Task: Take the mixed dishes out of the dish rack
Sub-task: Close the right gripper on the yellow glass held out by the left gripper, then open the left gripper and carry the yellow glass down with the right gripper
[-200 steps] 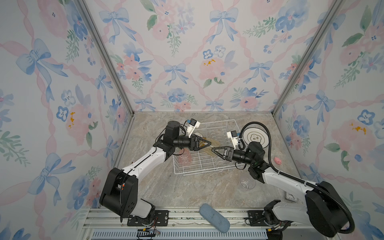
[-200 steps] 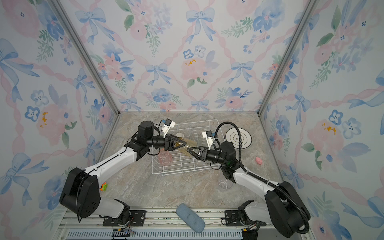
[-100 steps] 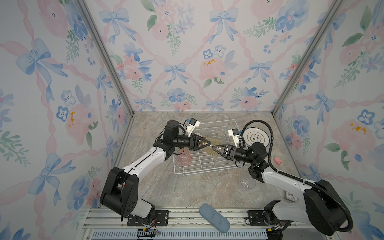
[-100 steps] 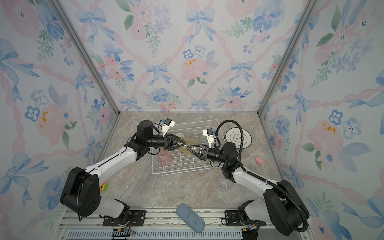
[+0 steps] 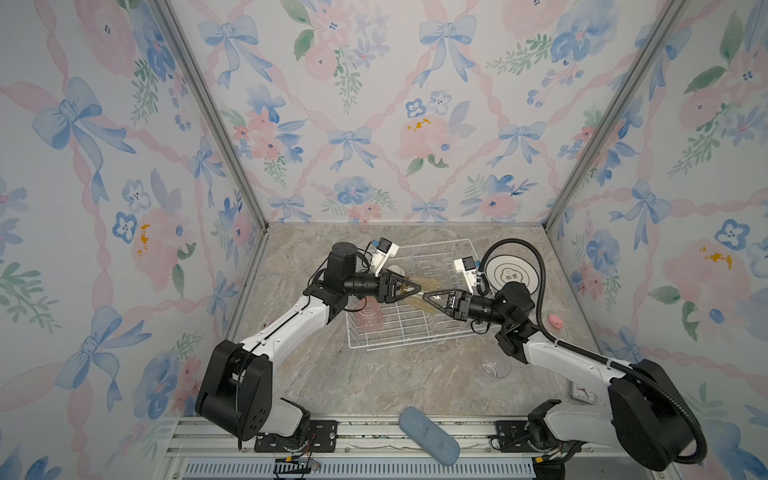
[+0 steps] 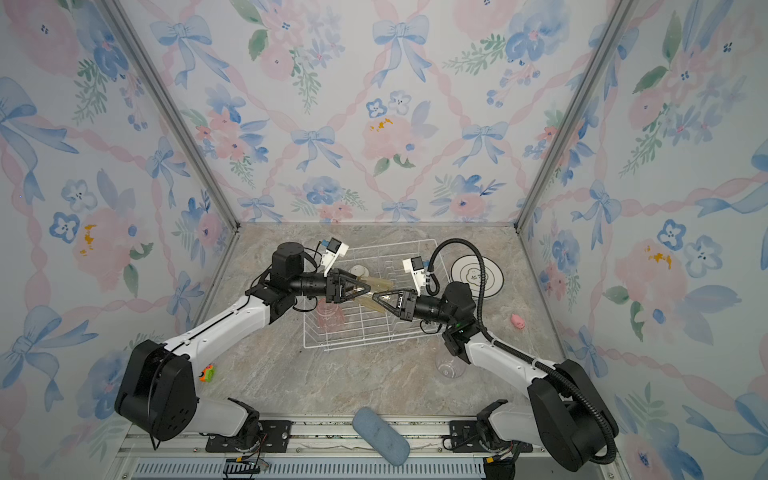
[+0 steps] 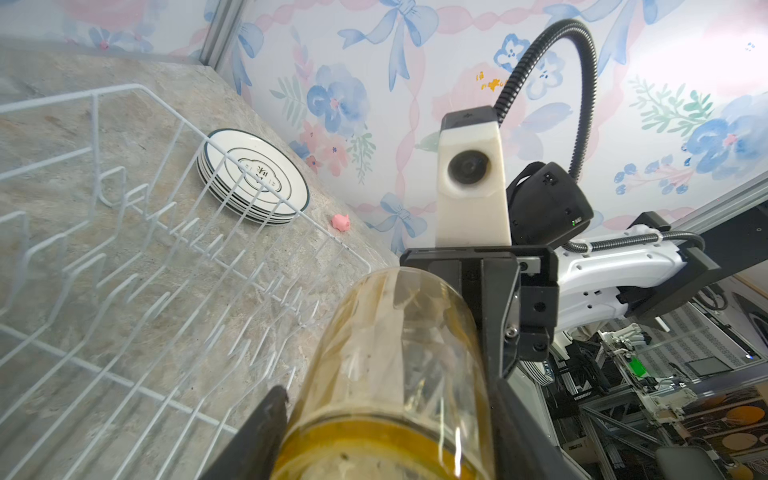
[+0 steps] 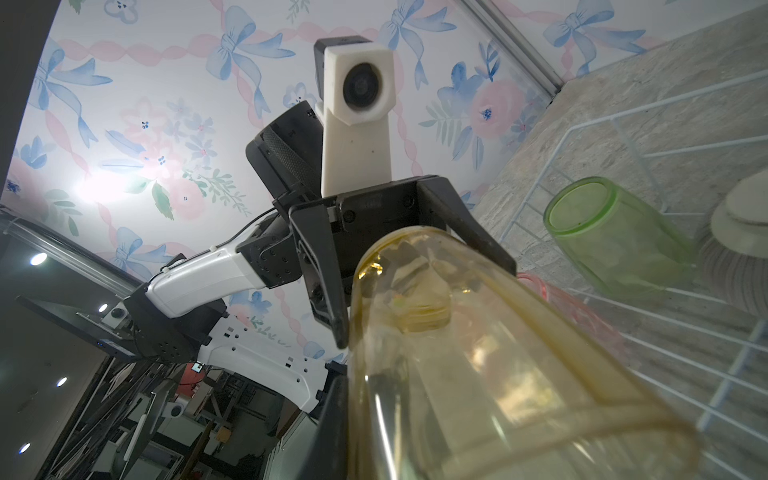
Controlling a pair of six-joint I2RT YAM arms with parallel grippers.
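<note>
Right gripper (image 5: 425, 297) pinches yellow tumbler (image 8: 457, 353) at rim, left gripper (image 5: 416, 287) clasps base above dish rack (image 5: 409, 326) middle; we should open left slowly.

Left gripper (image 5: 417, 288) gripping wide — right gripper (image 5: 427, 297) pinched narrow, tips facing.

Both top views overhead, wrist views close, opposed, sharing yellow tumbler (image 7: 395, 374)
</note>
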